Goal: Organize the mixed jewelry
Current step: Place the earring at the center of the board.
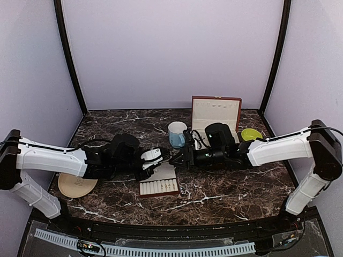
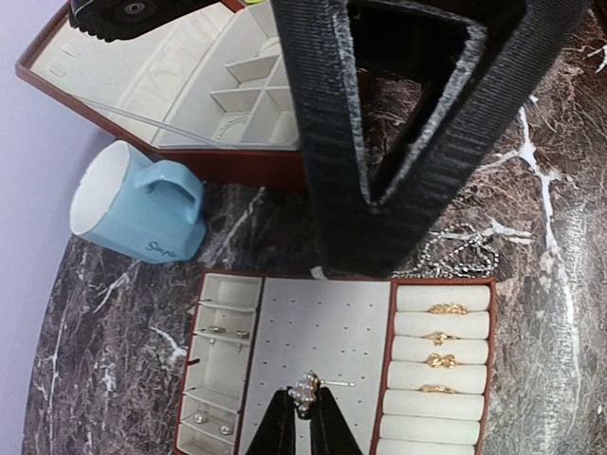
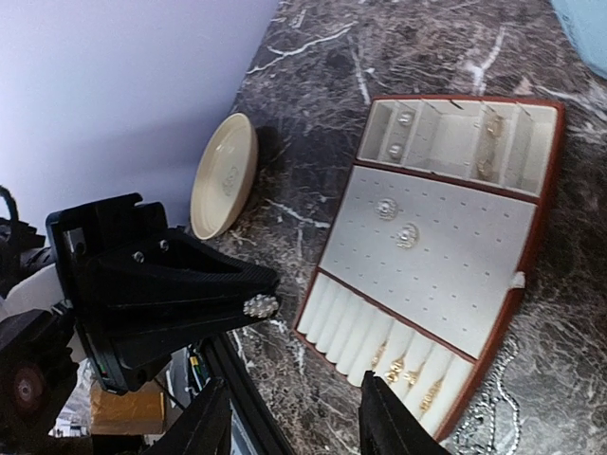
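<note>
Left wrist view: left claw (image 2: pixel 305 406) clamped on stud (image 2: pixel 305 385).
Stud appears at 6 o'clock of tray (image 2: pixel 322 327); right claw (image 3: pixel 296 381) stands half open, empty.

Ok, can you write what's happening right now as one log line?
left claw: shut on sparkly stud | right claw: open, facing it | tray: two pinned studs, gold rings in slots

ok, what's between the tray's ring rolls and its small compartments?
The perforated cream panel, clearest in the left wrist view. The right wrist view shows two sparkly studs on it. The left gripper holds a third stud.
</note>
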{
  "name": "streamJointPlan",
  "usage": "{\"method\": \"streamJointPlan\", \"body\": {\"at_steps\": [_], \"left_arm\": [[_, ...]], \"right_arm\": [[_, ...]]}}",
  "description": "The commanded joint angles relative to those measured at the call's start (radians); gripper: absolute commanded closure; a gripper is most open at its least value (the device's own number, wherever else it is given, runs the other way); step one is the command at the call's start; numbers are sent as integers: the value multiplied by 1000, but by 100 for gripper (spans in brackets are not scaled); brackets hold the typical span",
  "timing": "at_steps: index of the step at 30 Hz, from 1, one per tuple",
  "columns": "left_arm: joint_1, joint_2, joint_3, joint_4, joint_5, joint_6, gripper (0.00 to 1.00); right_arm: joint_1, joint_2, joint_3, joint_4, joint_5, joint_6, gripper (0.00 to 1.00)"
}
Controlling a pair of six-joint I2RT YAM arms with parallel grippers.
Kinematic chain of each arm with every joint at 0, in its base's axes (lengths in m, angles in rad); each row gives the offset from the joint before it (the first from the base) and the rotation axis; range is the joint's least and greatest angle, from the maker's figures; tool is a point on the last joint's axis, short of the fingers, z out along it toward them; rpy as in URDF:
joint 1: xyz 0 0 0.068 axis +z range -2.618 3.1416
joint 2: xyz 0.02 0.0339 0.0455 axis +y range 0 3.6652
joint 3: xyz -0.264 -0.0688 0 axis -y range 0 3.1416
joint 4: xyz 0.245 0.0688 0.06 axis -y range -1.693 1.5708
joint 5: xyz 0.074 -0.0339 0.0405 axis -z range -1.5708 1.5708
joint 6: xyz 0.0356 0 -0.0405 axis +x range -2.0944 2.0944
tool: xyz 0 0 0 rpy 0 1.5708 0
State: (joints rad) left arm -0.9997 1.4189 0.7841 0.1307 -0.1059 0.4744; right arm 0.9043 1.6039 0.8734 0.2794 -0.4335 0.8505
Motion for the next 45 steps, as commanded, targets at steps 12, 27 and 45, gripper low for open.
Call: {"method": "streamJointPlan", "body": {"at_steps": [12,27,45], "left_arm": [[-107,290,202,47,214,88,91],[-221,552,401,-64,282,193,89],[-221,493,340,22,144,35,70]], "right_arm": [[-106,-247,-208,-216,217,26,54],[-185,-444,-371,-258,257,78,54],[-178,-438,-322,-398,242,-20,54]]}}
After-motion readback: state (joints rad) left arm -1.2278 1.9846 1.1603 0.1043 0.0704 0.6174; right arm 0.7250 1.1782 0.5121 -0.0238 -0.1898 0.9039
